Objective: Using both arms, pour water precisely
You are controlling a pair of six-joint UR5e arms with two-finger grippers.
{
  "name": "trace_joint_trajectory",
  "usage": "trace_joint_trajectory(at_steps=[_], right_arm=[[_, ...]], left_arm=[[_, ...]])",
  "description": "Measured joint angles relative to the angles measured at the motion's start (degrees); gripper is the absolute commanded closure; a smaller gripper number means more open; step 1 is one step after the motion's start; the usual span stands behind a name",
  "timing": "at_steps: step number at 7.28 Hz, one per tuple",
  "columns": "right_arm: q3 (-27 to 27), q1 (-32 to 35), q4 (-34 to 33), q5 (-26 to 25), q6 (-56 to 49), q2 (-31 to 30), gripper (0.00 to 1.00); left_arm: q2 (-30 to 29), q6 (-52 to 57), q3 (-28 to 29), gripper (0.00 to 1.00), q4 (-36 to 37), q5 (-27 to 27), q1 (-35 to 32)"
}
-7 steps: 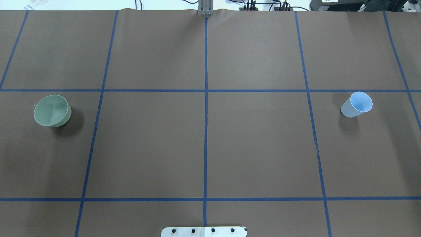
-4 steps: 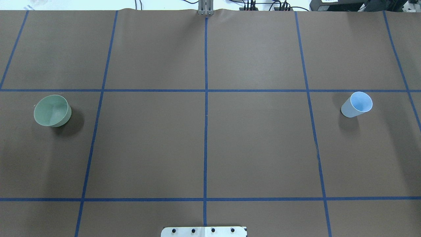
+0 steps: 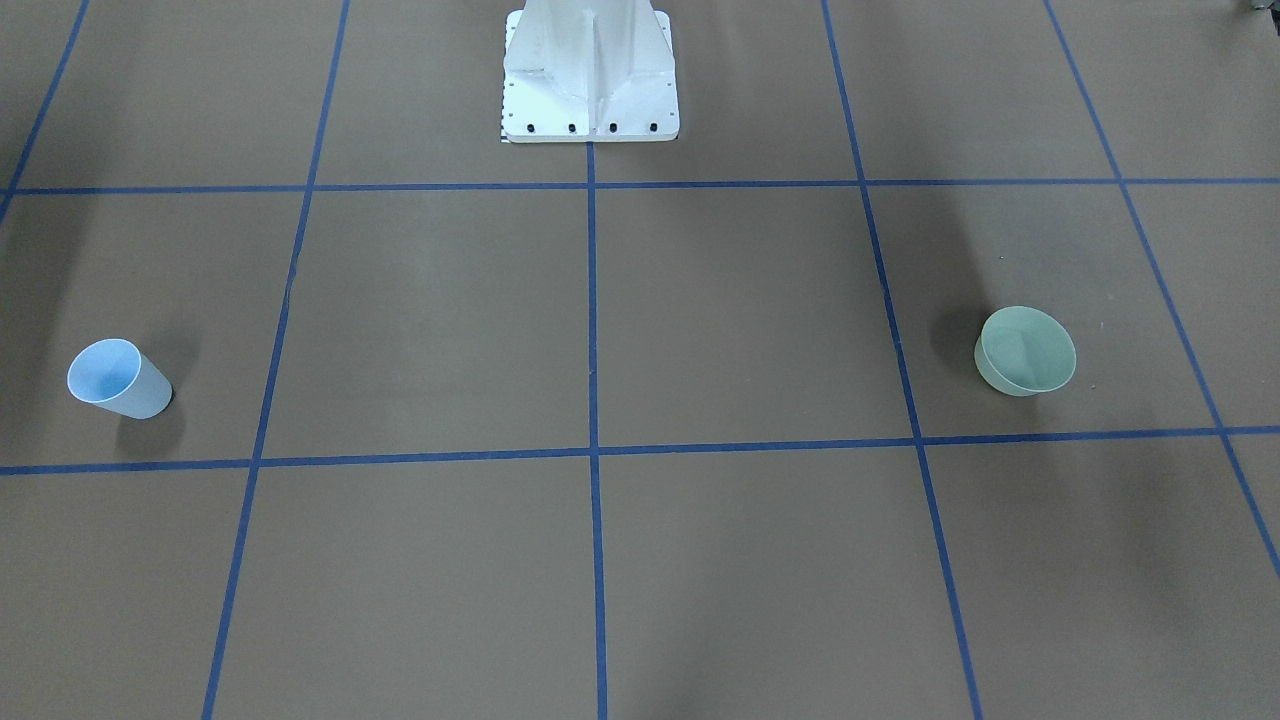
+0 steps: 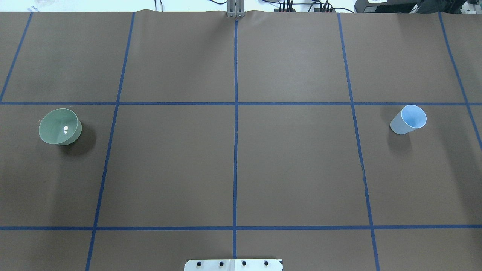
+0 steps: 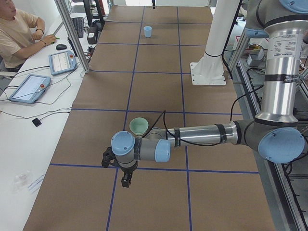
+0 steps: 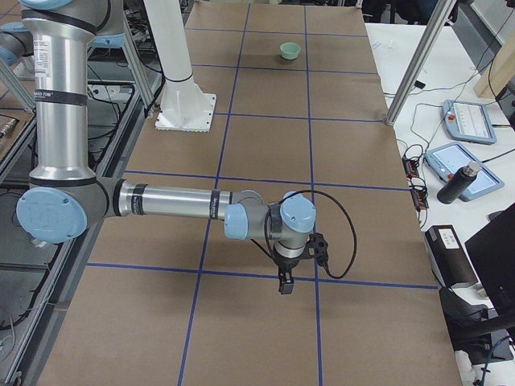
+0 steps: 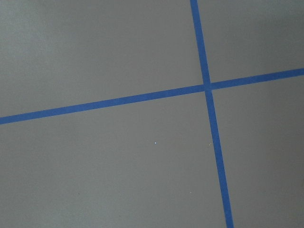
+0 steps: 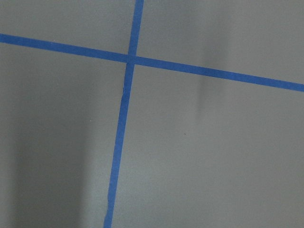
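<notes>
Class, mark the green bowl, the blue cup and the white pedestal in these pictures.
green bowl (image 4: 52,130), overhead exterior view, inner wall.
blue cup (image 4: 397,127), overhead exterior view, outer wall.
white pedestal (image 3: 590,70), exterior front-facing view, front face.

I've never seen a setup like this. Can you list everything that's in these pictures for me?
green bowl: one, pale green, upright on the robot's left side of the table
blue cup: one, light blue, upright on the robot's right side
table cover: one, brown, across the whole table
tape lines: several, blue, forming a grid on the cover
pedestal: one, white, bolted at the robot's edge of the table
tablets: two, grey, on the white side desk
bottle: one, dark, on the side desk
person: one, beige shirt, seated at the side desk
left arm: one, grey with light-blue caps, stretched low near the bowl
right arm: one, same colours, stretched low over the table
left gripper: one, black, pointing down
right gripper: one, black, pointing down
</notes>
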Motion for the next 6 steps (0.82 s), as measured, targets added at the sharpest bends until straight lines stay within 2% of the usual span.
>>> trace_joint_trajectory(at_steps=[6], right_arm=[[-0.1,0.0,0.0,1.2,-0.1,0.0,0.01]], left_arm=[[0.1,-0.1,-0.1,0.0,0.0,0.0,0.0]])
